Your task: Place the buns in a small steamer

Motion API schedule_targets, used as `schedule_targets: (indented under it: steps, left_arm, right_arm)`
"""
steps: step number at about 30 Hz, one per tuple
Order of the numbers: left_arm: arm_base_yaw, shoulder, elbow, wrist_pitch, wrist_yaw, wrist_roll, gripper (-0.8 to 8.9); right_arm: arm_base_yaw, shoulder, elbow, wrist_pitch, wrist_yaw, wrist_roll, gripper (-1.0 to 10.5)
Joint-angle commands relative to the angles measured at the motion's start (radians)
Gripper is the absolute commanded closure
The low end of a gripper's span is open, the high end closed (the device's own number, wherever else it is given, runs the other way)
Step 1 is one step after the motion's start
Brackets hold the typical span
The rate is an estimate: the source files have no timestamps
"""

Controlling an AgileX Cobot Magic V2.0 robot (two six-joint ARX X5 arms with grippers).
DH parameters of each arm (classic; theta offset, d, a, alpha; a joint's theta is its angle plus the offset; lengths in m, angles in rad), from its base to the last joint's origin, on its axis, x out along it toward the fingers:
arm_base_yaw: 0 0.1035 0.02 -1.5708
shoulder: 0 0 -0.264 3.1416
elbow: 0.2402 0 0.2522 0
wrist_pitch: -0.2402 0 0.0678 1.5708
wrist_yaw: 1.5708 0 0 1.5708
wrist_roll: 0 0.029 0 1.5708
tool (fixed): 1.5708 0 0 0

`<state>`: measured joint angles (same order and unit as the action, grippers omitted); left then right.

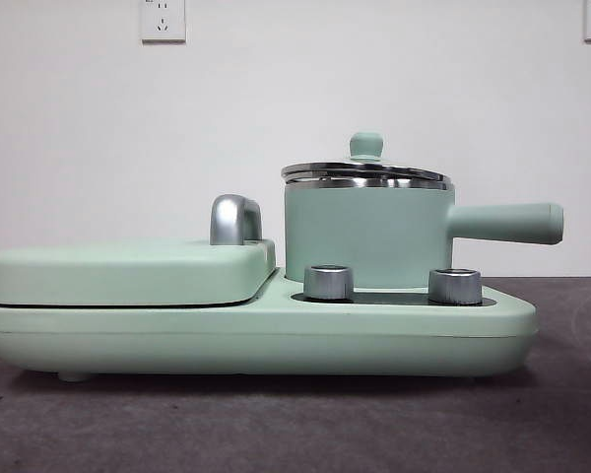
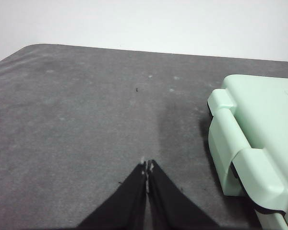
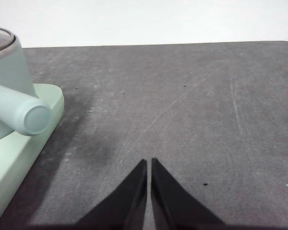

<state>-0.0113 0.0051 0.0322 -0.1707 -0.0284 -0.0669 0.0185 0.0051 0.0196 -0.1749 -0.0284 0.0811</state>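
The small steamer [image 1: 369,236] is a mint-green pot with a steel rim, a straight side handle [image 1: 507,223] and a glass lid with a green knob [image 1: 365,146]. The lid is on. It stands on the right part of a mint-green appliance base [image 1: 256,335]. It also shows in the right wrist view [image 3: 7,72]. The buns are out of view. My left gripper [image 2: 147,166] is shut and empty over bare table beside the griddle cover's hinge end. My right gripper [image 3: 149,162] is shut and empty over bare table beside the steamer's handle.
A flat mint-green hinged griddle cover [image 1: 128,271] with a chrome handle [image 1: 234,219] lies on the base's left part; it also shows in the left wrist view [image 2: 259,139]. Two steel knobs [image 1: 328,282] sit at the base's front. The table is dark grey felt [image 3: 182,105].
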Motion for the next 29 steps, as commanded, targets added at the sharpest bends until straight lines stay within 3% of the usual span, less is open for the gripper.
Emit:
schedule_targets:
  steps: [1,29]
  left_arm:
    - [0.001,-0.002,-0.019,0.014,-0.004,0.003,8.06]
    - [0.001,-0.002,-0.019,0.014,-0.004,0.003,8.06]
  right_arm:
    - [-0.002,-0.002,-0.008,0.008,0.003,-0.008,9.3]
    - [-0.002,-0.002,-0.008,0.018,0.003,-0.008,9.3]
